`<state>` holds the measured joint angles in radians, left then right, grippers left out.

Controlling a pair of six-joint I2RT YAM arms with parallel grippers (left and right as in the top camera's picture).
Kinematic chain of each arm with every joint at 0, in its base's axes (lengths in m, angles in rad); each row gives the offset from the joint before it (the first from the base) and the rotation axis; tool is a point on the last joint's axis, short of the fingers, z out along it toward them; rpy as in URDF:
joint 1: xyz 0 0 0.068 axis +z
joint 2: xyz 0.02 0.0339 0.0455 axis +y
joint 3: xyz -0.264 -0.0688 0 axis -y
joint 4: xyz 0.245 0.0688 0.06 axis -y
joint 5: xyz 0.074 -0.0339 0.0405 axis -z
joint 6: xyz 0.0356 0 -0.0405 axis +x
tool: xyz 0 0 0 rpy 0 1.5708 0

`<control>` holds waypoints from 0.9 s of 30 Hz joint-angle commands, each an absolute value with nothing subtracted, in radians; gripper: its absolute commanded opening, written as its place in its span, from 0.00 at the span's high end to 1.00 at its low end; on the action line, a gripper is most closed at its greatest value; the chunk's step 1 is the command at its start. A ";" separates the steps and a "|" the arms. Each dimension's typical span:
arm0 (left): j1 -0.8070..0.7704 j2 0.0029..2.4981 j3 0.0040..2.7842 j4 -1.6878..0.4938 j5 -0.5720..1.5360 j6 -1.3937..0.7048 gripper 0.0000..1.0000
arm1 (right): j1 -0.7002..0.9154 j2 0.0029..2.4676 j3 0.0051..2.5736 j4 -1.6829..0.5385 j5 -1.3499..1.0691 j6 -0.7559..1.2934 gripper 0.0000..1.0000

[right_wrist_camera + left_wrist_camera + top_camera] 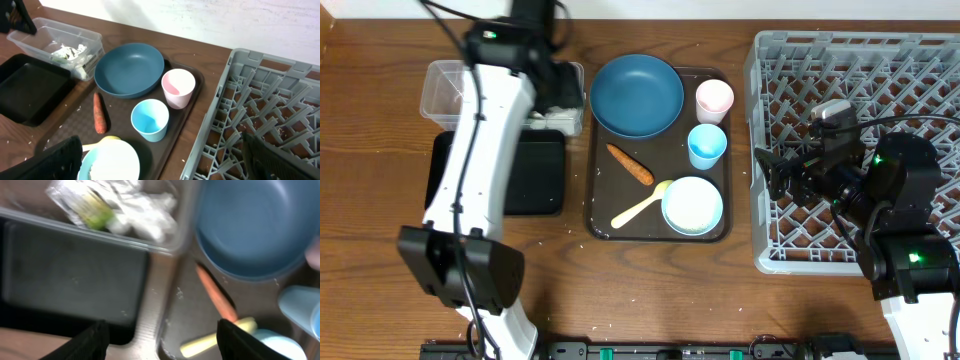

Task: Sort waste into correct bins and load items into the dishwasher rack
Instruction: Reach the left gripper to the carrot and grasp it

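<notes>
The left gripper (161, 337) is pictured part open and the right gripper (161, 155) spread wide (both empty); crumpled wrappers (145, 210) are seen inside the clear tub (440, 85).

Left hand (162, 341) part open, right hand (167, 159) spread wide

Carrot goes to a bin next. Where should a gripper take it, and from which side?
Probably mid-length on the carrot, from straight above, closing across its narrow width: it lies flat on the brown tray, both long sides clear.
</notes>
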<state>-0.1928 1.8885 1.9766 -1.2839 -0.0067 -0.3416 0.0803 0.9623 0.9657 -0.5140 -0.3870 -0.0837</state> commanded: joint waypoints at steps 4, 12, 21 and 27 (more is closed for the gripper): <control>-0.354 1.911 1.825 -1.233 0.019 -0.535 0.29 | 0.066 0.962 0.987 -0.516 -0.397 -0.071 0.01; -0.464 1.911 1.525 -0.888 0.015 -0.686 0.29 | 0.066 0.962 0.987 -0.518 -0.397 -0.071 0.01; -0.473 1.925 1.324 -0.578 0.016 -0.683 0.30 | 0.066 0.962 0.987 -0.525 -0.397 -0.072 0.01; -0.473 1.969 1.321 -0.562 0.016 -0.682 0.30 | 0.066 0.962 0.987 -0.528 -0.397 -0.072 0.01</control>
